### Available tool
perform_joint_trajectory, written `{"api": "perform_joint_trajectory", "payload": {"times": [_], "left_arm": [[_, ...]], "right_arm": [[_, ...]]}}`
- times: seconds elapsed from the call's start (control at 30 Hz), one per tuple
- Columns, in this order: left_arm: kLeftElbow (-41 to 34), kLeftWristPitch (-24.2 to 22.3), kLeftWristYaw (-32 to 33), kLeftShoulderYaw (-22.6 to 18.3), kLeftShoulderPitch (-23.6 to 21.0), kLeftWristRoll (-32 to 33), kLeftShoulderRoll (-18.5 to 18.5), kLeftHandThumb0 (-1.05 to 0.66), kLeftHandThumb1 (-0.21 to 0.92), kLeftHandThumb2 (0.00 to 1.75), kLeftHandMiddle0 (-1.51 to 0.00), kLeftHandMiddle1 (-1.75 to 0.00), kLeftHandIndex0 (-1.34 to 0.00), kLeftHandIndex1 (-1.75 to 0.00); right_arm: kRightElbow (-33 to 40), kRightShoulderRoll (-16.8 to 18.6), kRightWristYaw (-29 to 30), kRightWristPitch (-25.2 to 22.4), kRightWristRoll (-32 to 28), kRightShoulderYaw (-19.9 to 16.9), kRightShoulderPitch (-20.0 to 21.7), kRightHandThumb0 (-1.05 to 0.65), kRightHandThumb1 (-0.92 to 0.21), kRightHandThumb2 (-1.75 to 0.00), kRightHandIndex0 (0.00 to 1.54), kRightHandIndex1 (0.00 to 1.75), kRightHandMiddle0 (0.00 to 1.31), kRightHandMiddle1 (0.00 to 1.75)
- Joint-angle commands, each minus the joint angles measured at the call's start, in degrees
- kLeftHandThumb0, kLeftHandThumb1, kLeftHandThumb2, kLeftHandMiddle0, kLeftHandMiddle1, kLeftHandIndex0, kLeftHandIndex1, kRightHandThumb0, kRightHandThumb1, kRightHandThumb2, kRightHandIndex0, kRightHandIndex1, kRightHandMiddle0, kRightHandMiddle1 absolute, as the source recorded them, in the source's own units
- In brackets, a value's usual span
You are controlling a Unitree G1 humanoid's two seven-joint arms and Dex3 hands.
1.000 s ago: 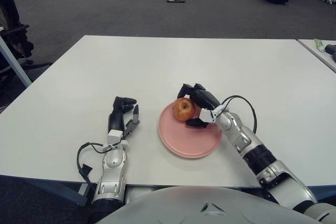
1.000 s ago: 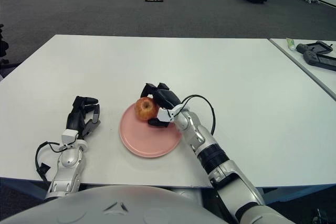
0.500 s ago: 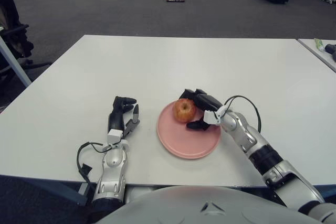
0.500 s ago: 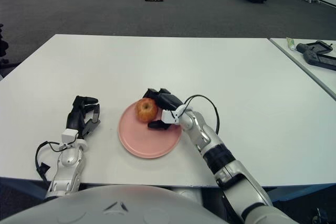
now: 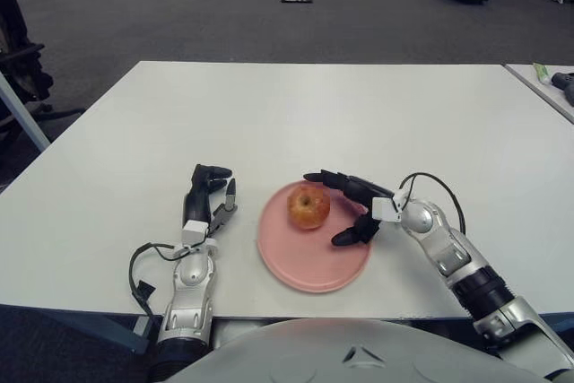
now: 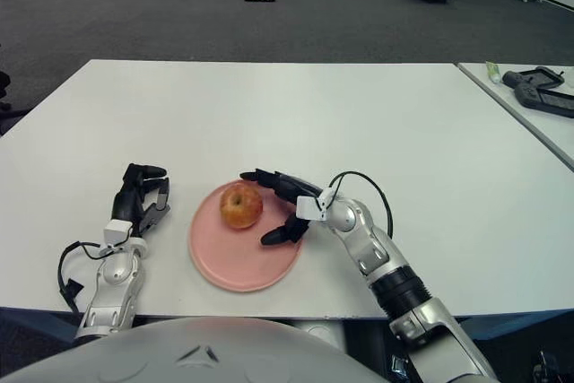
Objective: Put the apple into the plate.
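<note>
Plate: a pink plate [image 5: 305, 262] lies flat on the white table [image 5: 296, 105], close to the near edge and roughly central.
Contents: one apple [image 5: 308, 206], red and yellow, stands upright in the far part of the plate with its stem dimple up; nothing else lies in the plate.
Right hand: the right hand [image 5: 352, 205] hovers over the right side of the plate, just right of the apple. Its fingers [image 5: 325, 177] are spread wide apart, one reaching past the far side of the apple and another [image 5: 345, 237] pointing down toward the plate surface; they hold nothing and a small gap shows between them and the fruit.
Left hand: the left hand [image 5: 208, 195] rests on the table left of the plate, apart from its rim, with fingers curled loosely together around nothing.
Far right: a dark device [image 6: 538, 91] lies on a neighbouring table [image 6: 516, 96] at the far right.
</note>
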State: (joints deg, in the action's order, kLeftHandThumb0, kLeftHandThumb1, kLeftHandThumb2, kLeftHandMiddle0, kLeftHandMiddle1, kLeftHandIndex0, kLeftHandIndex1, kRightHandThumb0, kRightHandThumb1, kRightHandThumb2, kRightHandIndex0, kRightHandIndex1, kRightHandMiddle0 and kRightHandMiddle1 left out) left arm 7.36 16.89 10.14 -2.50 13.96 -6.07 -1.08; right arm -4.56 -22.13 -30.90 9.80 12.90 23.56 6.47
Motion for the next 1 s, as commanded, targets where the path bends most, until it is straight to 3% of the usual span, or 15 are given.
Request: {"api": "perform_joint_trajectory", "payload": {"times": [0.0, 0.23, 0.7, 0.97], "left_arm": [[1.9, -1.4, 0.0, -0.2, 0.4, -0.2, 0.2, -0.35, 0.87, 0.6, -0.47, -1.48, -0.23, -1.75], [2.7, -0.8, -0.2, -0.3, 0.1, -0.4, 0.7, -0.36, 0.86, 0.62, -0.48, -1.48, -0.23, -1.75], [3.0, -1.0, -0.2, -0.2, -0.2, -0.2, 1.0, -0.36, 0.83, 0.65, -0.49, -1.51, -0.25, -1.75], [3.5, -0.5, 0.1, -0.4, -0.2, -0.2, 1.0, -0.36, 0.82, 0.67, -0.5, -1.54, -0.25, -1.75]], "right_arm": [[0.4, 0.5, -2.0, -1.5, -3.2, -1.5, 0.4, -0.89, -0.4, -0.64, 0.0, 0.0, 0.0, 0.0], [2.9, 0.8, -3.5, -1.0, -9.5, -5.1, -2.0, -0.87, -0.37, -0.64, 0.0, 0.0, 0.0, 0.0], [3.0, 1.8, -0.6, 4.1, -10.5, -9.1, -3.8, -0.89, -0.48, -0.64, 0.0, 0.0, 0.0, 0.0], [1.8, 6.6, 7.4, 3.9, -12.9, -15.1, -6.6, -0.97, -0.67, -0.49, 0.0, 0.0, 0.0, 0.0]]}}
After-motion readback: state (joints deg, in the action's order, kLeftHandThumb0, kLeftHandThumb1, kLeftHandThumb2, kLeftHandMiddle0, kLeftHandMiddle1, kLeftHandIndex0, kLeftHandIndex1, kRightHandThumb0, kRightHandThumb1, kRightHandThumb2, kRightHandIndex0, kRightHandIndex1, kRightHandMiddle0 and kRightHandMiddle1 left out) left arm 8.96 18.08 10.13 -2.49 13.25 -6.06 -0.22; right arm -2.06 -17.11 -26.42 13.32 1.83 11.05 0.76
